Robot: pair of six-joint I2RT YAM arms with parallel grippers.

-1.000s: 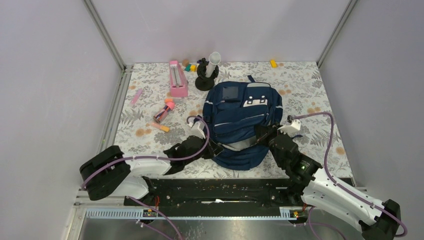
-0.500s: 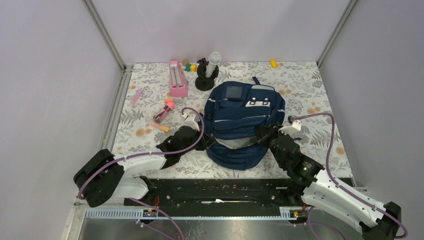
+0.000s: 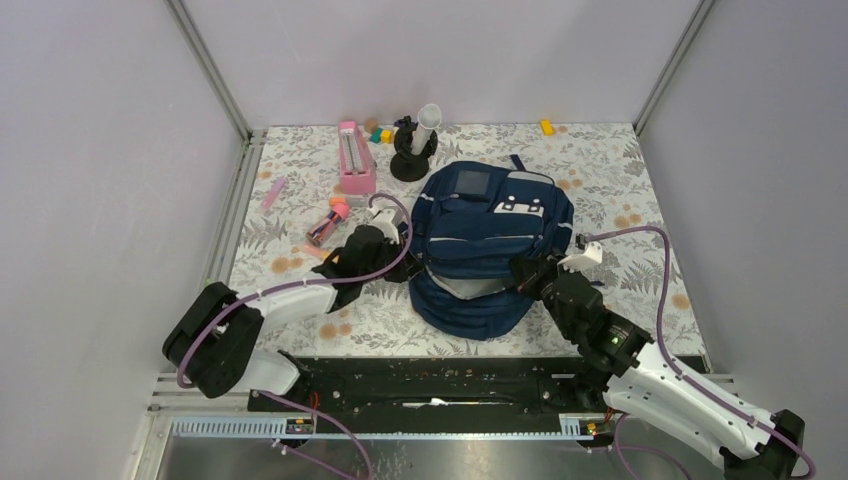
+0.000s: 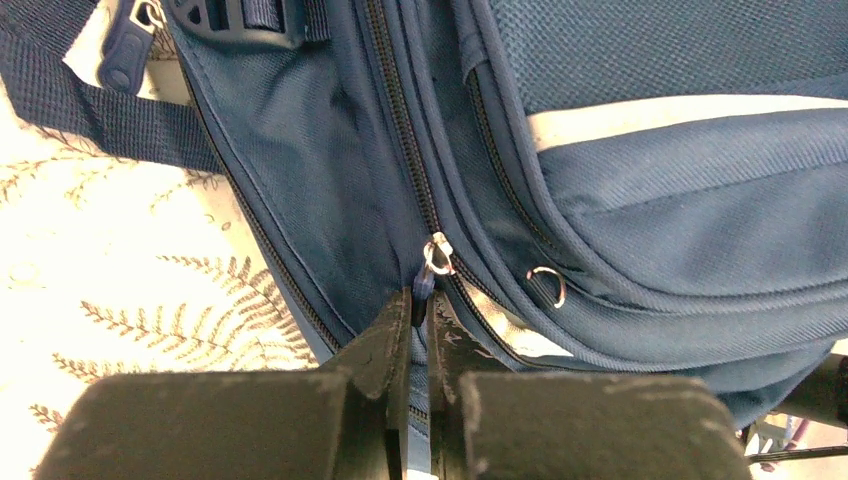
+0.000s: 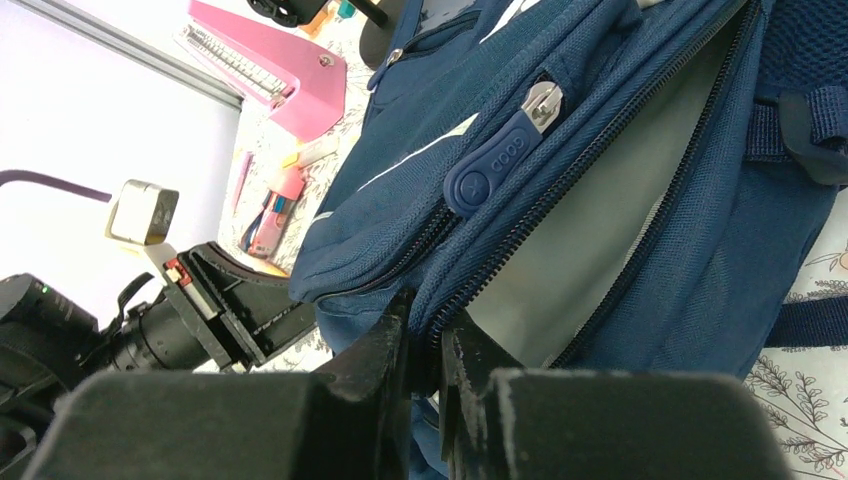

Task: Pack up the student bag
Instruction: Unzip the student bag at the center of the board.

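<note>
Lying mid-way across the table, top toward its near edge, the bag has its zipper pull pinched by the left gripper; the right gripper is clamped on its opening's rim.

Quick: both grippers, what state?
The left gripper is closed on the student bag's zipper pull.
The right gripper is closed on the student bag's opening edge.
</note>
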